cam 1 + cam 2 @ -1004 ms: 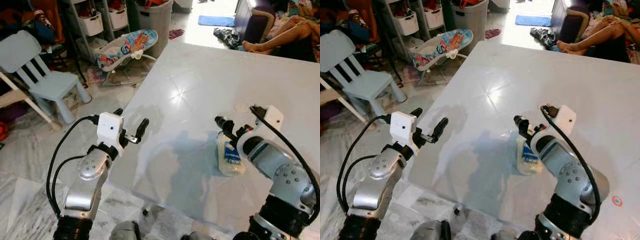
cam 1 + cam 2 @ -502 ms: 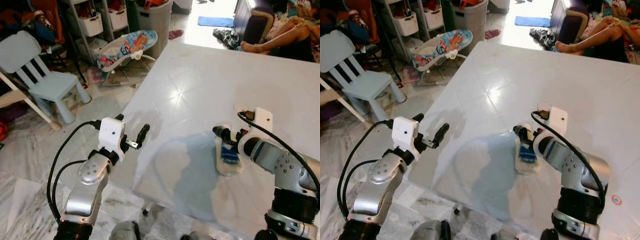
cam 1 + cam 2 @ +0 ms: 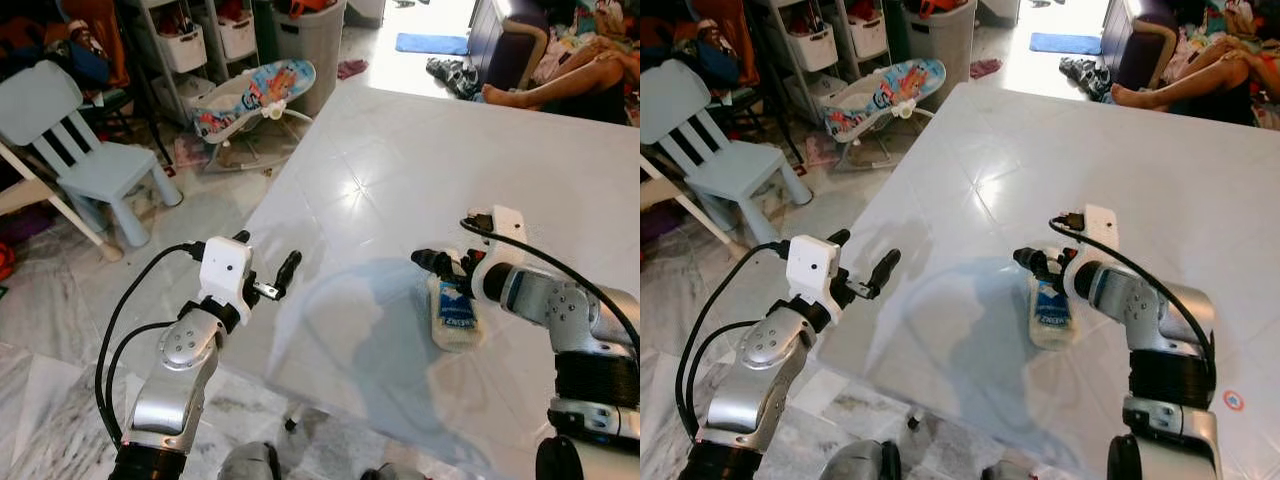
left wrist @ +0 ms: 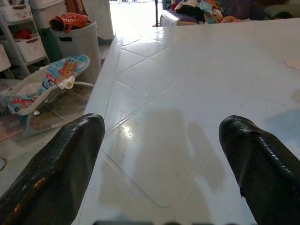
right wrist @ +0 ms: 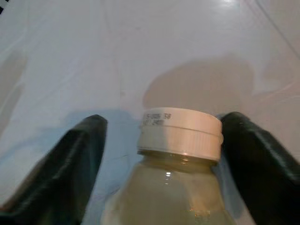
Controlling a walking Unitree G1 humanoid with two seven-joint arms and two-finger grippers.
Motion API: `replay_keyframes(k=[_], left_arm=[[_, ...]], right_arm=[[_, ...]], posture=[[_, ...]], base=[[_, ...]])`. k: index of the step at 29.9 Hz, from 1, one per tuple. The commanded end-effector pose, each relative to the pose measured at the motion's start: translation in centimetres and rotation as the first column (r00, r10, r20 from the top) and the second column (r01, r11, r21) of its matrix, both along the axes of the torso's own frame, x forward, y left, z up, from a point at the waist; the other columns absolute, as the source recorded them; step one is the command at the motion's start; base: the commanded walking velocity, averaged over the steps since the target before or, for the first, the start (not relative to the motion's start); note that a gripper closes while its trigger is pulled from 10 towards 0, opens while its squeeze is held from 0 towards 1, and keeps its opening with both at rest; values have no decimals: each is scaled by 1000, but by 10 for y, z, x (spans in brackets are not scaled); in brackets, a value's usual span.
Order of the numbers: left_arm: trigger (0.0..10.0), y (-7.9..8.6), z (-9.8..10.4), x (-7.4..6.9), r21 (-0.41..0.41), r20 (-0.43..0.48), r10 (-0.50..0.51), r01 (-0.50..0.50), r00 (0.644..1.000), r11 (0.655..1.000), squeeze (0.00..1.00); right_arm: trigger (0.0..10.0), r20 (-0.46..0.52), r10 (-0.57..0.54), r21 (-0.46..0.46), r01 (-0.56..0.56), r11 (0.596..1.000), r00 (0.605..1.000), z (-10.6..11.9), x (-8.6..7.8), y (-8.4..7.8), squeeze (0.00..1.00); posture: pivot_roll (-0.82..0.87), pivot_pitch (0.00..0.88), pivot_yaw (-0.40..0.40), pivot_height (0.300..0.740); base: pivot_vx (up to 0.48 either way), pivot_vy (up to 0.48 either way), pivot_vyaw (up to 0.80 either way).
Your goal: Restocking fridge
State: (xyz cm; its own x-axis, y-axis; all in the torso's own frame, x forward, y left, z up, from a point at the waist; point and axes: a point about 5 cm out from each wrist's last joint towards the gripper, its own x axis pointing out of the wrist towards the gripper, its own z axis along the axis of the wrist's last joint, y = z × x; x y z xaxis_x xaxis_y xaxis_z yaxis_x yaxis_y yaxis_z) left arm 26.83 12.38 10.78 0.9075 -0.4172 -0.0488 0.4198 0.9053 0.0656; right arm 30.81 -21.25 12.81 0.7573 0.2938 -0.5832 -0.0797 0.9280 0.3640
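Past the left edge of the white worktop (image 3: 420, 150) stand a pale blue chair (image 3: 75, 140) and a baby bouncer (image 3: 250, 95) on the tiled floor (image 3: 60, 300), and these show best in the head views. Closer, the left tool (image 3: 270, 275) hovers at the near left edge of the worktop, just above it; its wrist view shows the two black fingers (image 4: 61, 164) spread wide with nothing between them, only bare white surface and the robot's shadow. Further right, the bottle (image 3: 453, 315) lies on its side on the worktop, near the front edge. From the head views its long axis runs roughly from near to far, with the white cap (image 5: 180, 131) at the far end, away from the robot, and a blue label around the middle. The right tool (image 3: 440, 265) is at this cap end. Its wrist view shows what the head views cannot: one finger (image 5: 61, 168) lies on each side of the neck, apart from it, so the tool is open around the bottle and not gripping it, and pale liquid shows inside. At the far right a person's legs (image 3: 560, 75) rest beyond the worktop.
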Motion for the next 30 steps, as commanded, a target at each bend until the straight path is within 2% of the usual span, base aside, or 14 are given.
replay_keyframes(k=[1, 8, 15, 21, 25, 27, 28, 30], left_arm=[[10000, 0, 4, -1, 11, 11, 0, 0, 1000, 1000, 0], [10000, 1, 4, -2, 14, 9, 0, 0, 1000, 1000, 0], [10000, 0, 4, -2, 16, 7, -4, 4, 1000, 1000, 0], [10000, 0, 4, -2, 16, 5, -5, 5, 1000, 1000, 0], [10000, 0, 4, -1, 16, 5, -8, 8, 1000, 1000, 0], [10000, -1, 5, 0, 15, 9, -10, 10, 1000, 1000, 0], [10000, -1, 6, 0, 12, 13, -7, 7, 1000, 1000, 0], [10000, -1, 6, 1, 9, 16, -2, 2, 1000, 1000, 0]], right_arm=[[0, -15, 20, 5, -20, 1000, 1000, -4, 2, 2, 0], [0, -53, 40, 45, -38, 998, 998, -12, -1, 4, 0], [0, -90, 55, 140, -42, 989, 994, -22, -9, 10, 0], [0, -98, 20, 179, -2, 984, 995, -28, -12, 9, 0], [0, -92, -13, 175, 29, 984, 996, -28, -12, 5, 0], [0, -33, -102, 157, 106, 982, 994, -22, -5, -4, 0], [0, 31, -142, 127, 137, 982, 989, -14, 0, -8, 0], [0, 125, -158, 97, 146, 985, 980, -2, 7, -9, 0]], posture=[[-27, 44, 12, 740], [-26, 48, 12, 740], [-23, 49, 10, 740], [-23, 47, 15, 740], [-26, 45, 17, 740], [-26, 42, 18, 740], [-22, 39, 18, 740], [-20, 36, 18, 740]], base=[[0, 0, 0], [0, 0, 0], [0, 0, 0], [0, 0, 0], [0, 0, 0], [0, 0, 0], [0, 0, 0], [0, 0, 0]])
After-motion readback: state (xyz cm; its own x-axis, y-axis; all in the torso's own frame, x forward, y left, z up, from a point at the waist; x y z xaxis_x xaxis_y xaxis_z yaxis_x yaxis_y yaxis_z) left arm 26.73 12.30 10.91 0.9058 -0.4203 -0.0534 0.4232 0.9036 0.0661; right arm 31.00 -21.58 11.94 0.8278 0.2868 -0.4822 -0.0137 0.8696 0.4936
